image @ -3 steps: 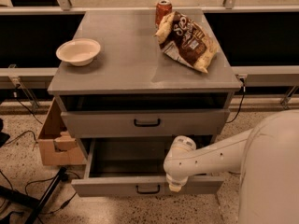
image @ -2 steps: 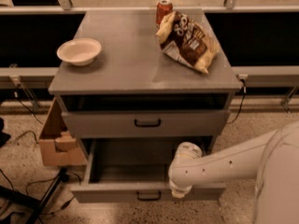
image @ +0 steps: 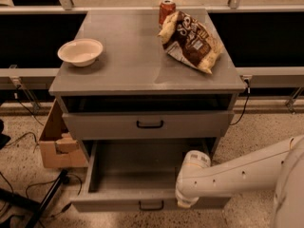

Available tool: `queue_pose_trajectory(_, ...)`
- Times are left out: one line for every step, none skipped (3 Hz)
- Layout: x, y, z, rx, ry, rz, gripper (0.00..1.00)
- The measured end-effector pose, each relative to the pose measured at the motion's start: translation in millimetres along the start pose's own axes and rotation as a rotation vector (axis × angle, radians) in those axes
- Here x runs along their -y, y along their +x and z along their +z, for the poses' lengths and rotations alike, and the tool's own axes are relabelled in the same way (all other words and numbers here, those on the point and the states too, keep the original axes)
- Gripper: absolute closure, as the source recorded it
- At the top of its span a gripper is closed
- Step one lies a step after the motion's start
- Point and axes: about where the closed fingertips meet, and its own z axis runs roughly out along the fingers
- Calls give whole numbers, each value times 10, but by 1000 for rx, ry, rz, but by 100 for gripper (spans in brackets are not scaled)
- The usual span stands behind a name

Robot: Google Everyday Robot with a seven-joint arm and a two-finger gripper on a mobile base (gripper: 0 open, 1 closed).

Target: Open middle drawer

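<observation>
The middle drawer (image: 137, 167) is a wide grey drawer pulled well out of the grey cabinet (image: 133, 65), and its plain grey box interior is empty. Its small black bar handle (image: 151, 204) sits on the front panel near the bottom of the view. My gripper (image: 184, 202) is at the drawer's front edge, just right of the handle, at the end of my white arm (image: 237, 175), which reaches in from the right. The wrist covers the gripper tip. The drawer above (image: 104, 125) is pushed in and has its own black handle.
On the cabinet top stand a white bowl (image: 80, 52), a brown chip bag (image: 192, 42) and a red can (image: 166, 8). A cardboard box (image: 57, 144) sits on the floor left of the cabinet, with black cables (image: 28, 189) and a black stand leg (image: 47, 198) nearby.
The middle drawer has slid further out toward the camera. My gripper and arm have moved with its front edge, down and slightly right in the view.
</observation>
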Motion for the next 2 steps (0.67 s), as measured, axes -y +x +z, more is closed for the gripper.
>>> queue_pose_trajectory(-23,16,0,0,-1,2,100)
queue_pose_trajectory(-152,107,-32,2,-7,14,100)
